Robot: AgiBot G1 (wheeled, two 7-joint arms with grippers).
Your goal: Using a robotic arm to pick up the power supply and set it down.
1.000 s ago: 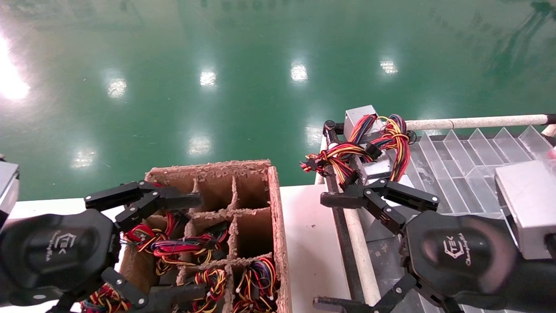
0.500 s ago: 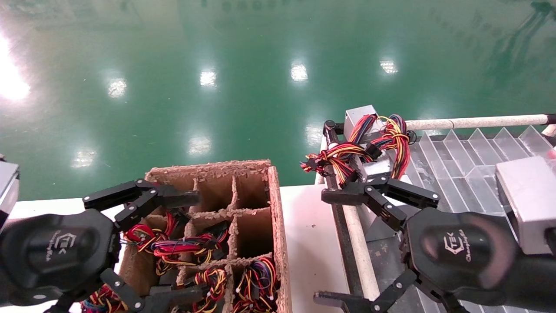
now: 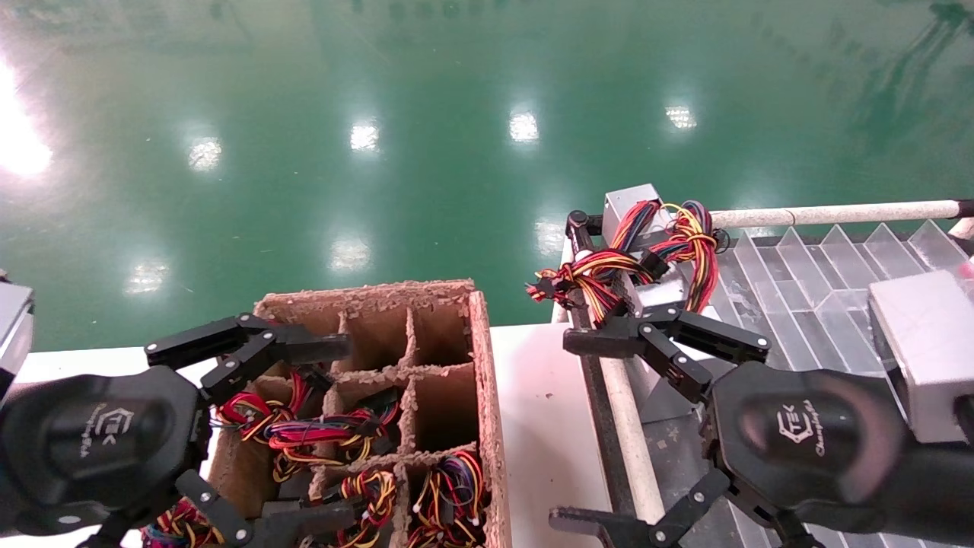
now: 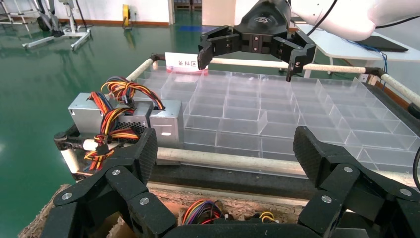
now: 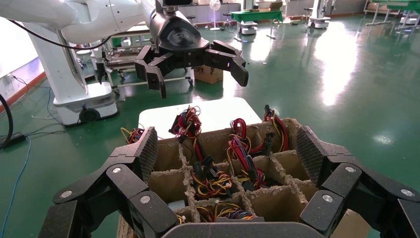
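The right gripper (image 3: 609, 434) hangs with fingers spread wide above the clear divided tray (image 3: 829, 274), near the power supplies (image 3: 647, 243) at the tray's corner. The left gripper (image 3: 281, 434) hovers wide open over the cardboard crate (image 3: 483, 380).

floor (image 3: 426, 91): glossy green, lamp glare | white table (image 3: 548, 396) | far walls white with orange skirting

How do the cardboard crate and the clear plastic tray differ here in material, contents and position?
The cardboard crate is brown, rough-edged and opaque; the clear tray is transparent with neat dividers. The crate's nearer cells hold wire bundles; the tray carries power supplies at its far left corner. The left gripper hovers open over the crate, the right gripper open at the tray. Both are divided into compartments.
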